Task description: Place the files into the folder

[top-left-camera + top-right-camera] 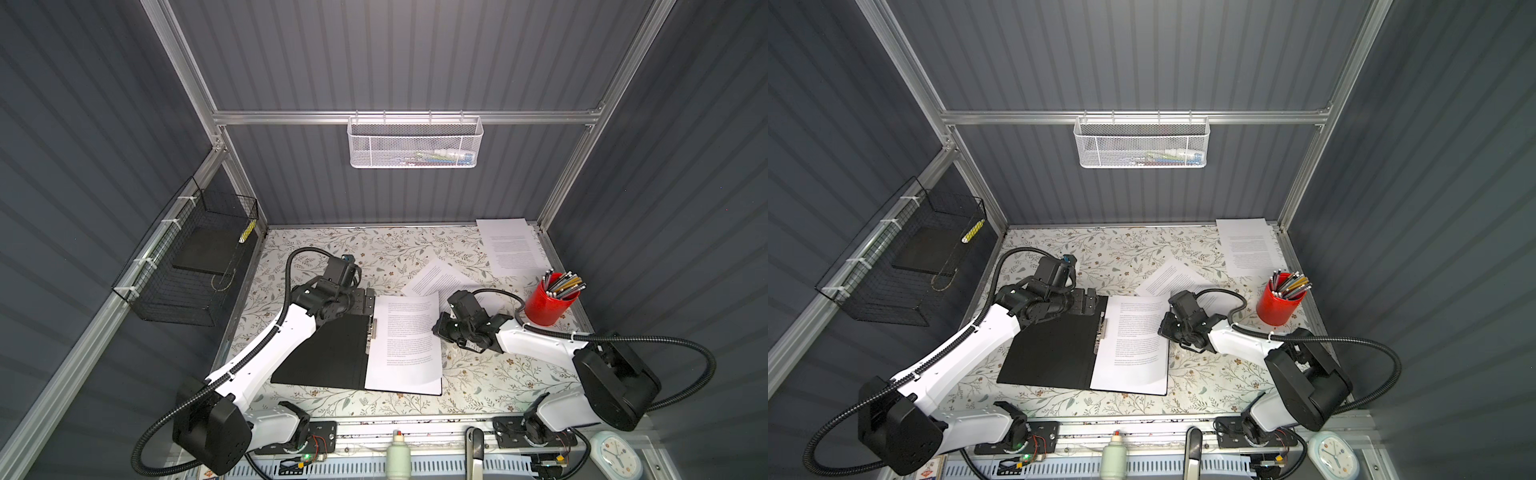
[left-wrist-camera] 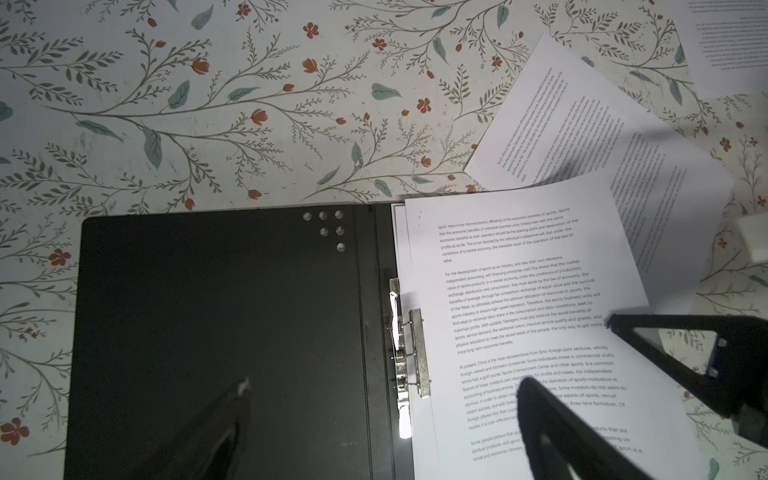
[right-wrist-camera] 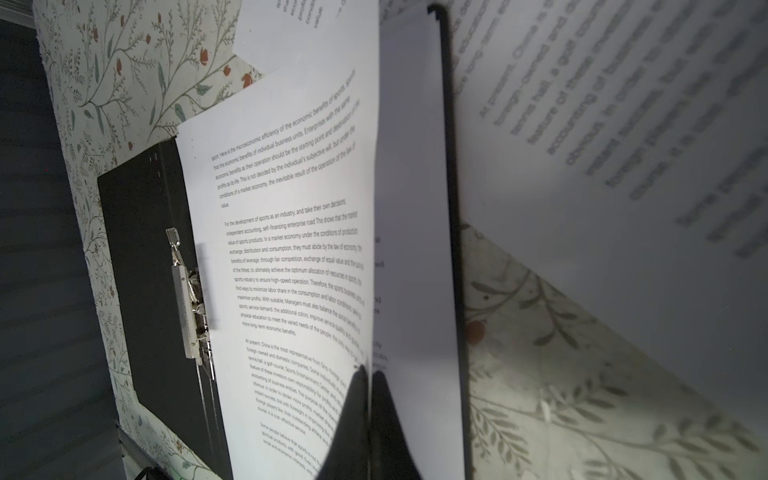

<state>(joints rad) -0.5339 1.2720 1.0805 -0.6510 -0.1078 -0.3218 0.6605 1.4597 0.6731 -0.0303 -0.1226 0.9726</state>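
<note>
The folder [image 1: 320,353] lies open on the table, black inside up, with its metal clip [image 2: 417,353] at the spine. One printed file sheet [image 1: 407,336] rests on the folder's right half, over another sheet [image 3: 411,208]. My right gripper [image 3: 368,370] is shut on the top sheet's right edge and holds that edge slightly raised. My left gripper [image 2: 382,399] is open above the folder's far end, its jaws astride the spine and clip. Two more files lie on the table behind: one [image 1: 440,278] slanted, one [image 1: 511,245] at the back right corner.
A red cup of pens [image 1: 548,307] stands behind the right arm. A black wire basket [image 1: 187,270] hangs on the left wall and a white mesh basket [image 1: 415,143] on the back rail. A bottle [image 1: 399,457] and a clock [image 1: 615,457] sit at the front edge.
</note>
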